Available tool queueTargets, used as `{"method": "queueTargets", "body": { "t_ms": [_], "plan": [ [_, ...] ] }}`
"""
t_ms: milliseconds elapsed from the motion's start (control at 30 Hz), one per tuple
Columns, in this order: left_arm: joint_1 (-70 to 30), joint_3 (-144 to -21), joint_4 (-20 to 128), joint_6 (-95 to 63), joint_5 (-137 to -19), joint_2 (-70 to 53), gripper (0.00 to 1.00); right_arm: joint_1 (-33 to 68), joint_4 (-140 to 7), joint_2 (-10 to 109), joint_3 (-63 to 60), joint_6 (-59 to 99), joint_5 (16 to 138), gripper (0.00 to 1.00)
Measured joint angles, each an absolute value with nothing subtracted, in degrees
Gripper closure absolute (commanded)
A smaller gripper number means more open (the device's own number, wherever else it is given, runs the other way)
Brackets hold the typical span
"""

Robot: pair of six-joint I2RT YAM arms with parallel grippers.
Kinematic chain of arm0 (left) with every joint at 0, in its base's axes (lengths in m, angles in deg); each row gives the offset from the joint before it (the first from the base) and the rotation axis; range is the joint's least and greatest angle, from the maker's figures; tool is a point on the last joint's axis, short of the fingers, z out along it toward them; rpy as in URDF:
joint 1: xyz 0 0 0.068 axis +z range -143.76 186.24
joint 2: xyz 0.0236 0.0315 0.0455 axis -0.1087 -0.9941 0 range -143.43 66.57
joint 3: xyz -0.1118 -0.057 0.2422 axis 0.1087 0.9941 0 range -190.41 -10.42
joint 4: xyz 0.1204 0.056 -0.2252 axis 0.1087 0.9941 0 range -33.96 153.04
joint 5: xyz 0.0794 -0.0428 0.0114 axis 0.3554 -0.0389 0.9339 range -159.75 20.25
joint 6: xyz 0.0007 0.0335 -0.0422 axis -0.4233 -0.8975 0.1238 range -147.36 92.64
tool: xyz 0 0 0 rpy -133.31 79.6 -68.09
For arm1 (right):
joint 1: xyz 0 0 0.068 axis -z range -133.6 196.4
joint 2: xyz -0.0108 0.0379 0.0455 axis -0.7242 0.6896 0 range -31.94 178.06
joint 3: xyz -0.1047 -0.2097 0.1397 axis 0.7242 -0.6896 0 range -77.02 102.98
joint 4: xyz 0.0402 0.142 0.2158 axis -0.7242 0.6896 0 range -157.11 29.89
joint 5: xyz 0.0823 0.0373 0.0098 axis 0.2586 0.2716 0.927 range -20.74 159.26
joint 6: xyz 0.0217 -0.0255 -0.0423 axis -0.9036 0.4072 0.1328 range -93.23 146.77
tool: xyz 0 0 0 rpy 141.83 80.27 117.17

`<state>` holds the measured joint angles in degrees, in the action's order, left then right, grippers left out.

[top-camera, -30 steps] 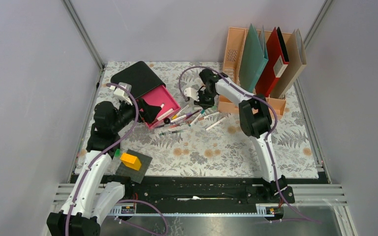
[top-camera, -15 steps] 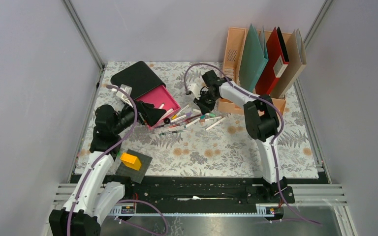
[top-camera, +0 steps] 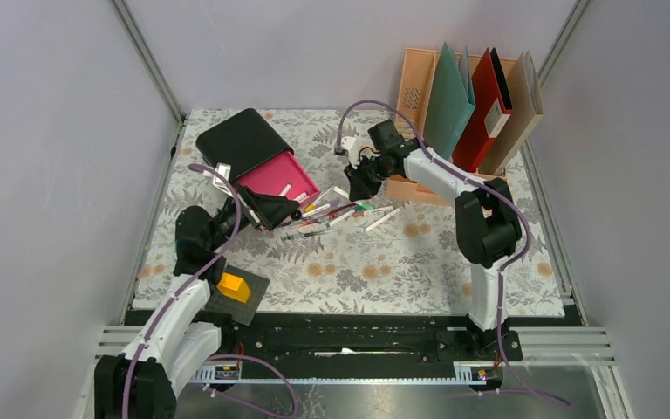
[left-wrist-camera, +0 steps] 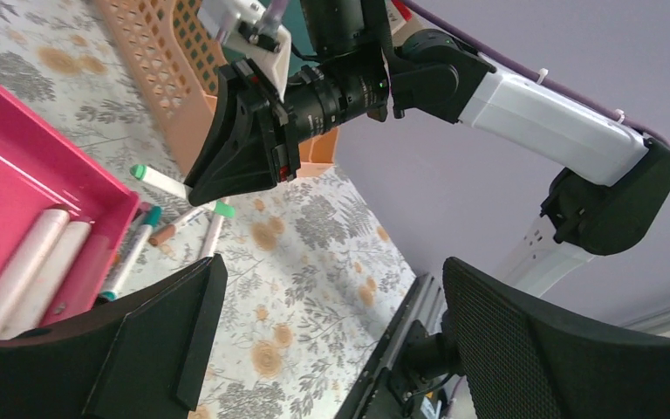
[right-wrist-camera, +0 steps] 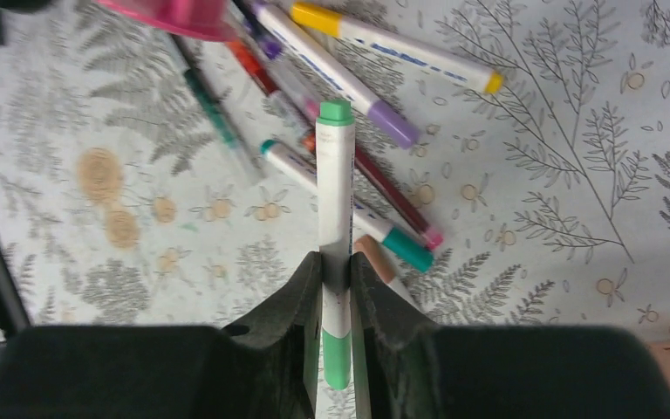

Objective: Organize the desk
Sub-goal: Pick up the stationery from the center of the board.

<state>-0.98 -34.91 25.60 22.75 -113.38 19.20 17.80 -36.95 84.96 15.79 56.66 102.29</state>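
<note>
right jaws clamp a green marker over the loose pens on the counter; left jaws gape beside the pink drawer. pen sorting: next, probably carry it to that drawer.

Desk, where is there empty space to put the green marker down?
Bare desk stretches between the marker pile and the black rail in front. It's crowded by the pink drawer, where the right gripper holds the green-capped marker.
</note>
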Motion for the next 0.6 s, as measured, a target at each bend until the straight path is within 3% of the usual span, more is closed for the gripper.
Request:
{"method": "queueTargets", "body": {
  "t_ms": [300,600],
  "plan": [
    [-12.07,-30.27,14.67,28.54,-103.99,18.02,0.01,18.04,-39.1,75.01,9.76,49.8,112.96,1.0],
    [-22.69,-30.18,5.47,28.78,-92.25,9.21,0.02,20.62,-47.12,59.63,-5.52,42.67,123.69,1.0]
  ]
}}
